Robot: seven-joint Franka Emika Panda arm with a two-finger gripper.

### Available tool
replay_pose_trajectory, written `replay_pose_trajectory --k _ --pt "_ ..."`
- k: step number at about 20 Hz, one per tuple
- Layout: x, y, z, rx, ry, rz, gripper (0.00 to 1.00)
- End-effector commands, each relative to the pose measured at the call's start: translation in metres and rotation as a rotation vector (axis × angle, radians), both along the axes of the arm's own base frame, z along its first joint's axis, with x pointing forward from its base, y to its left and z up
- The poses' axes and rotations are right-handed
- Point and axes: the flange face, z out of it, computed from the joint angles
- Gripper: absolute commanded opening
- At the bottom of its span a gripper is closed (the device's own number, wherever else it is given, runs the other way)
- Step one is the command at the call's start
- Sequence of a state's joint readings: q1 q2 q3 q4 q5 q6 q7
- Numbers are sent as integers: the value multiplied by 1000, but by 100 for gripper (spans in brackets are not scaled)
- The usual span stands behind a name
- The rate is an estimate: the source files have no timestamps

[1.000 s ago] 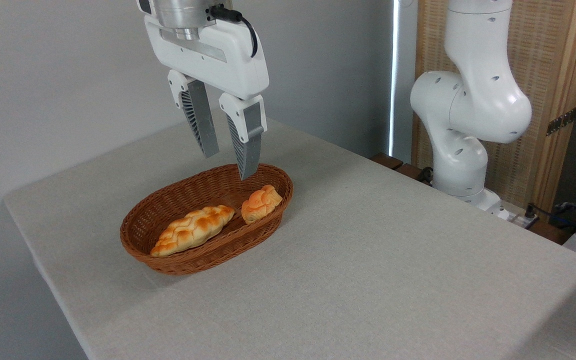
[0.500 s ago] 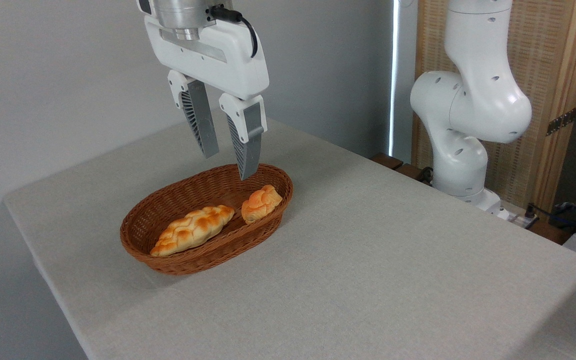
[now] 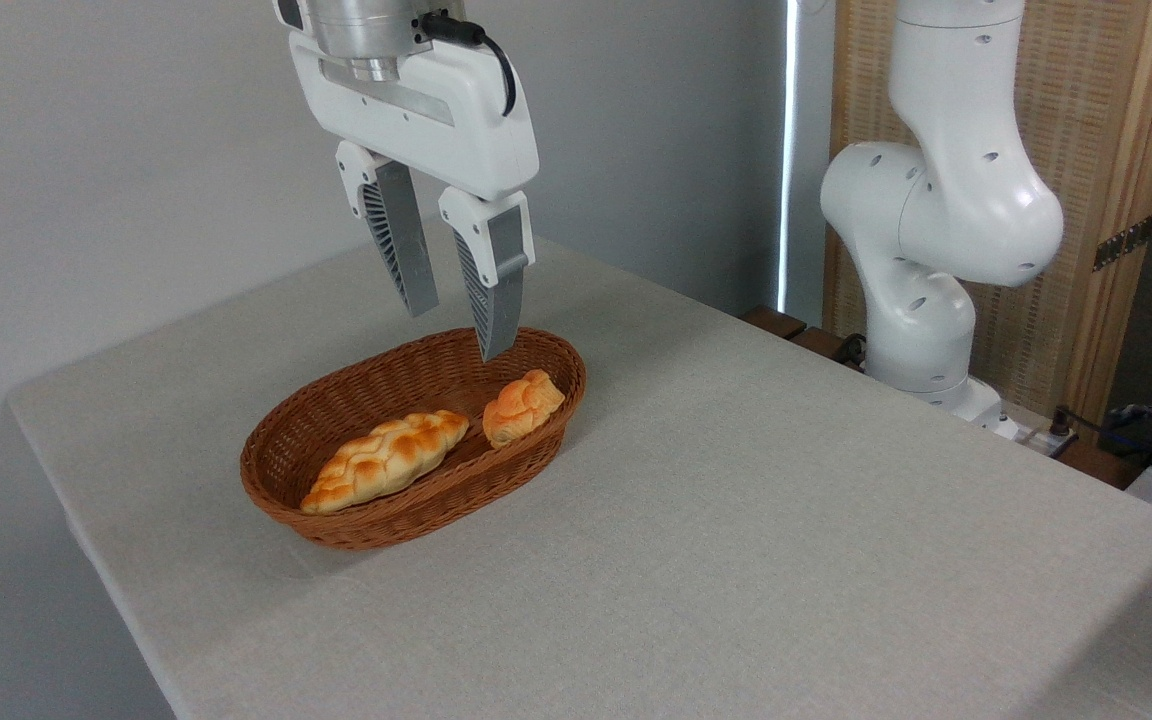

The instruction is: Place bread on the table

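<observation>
The bread (image 3: 522,406), a small knotted golden-orange bun, lies at the right end of a brown oval wicker basket (image 3: 356,520). The basket stands on the table (image 3: 736,520), which is covered in light grey-beige cloth. My gripper (image 3: 456,325) hangs above the basket's far rim, up and to the left of the bun. Its two fingers are apart with nothing between them. The right fingertip (image 3: 494,340) is the lower one in the picture, just over the rim.
A longer braided golden loaf (image 3: 386,460) lies in the basket to the left of the bun. The arm's white base (image 3: 926,330) stands off the table's far right edge, before a wooden screen. The table's left edge runs close to the basket.
</observation>
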State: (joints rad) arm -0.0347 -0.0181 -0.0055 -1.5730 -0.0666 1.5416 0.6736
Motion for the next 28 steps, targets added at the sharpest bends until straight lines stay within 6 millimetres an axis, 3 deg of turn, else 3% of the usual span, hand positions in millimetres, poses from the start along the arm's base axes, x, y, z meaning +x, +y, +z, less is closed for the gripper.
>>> replay_pose_trajectory --k 1,28 --pt "-5 4 1 -21 15 -9 100" --pt "-24 -3 -7 -22 32 58 100"
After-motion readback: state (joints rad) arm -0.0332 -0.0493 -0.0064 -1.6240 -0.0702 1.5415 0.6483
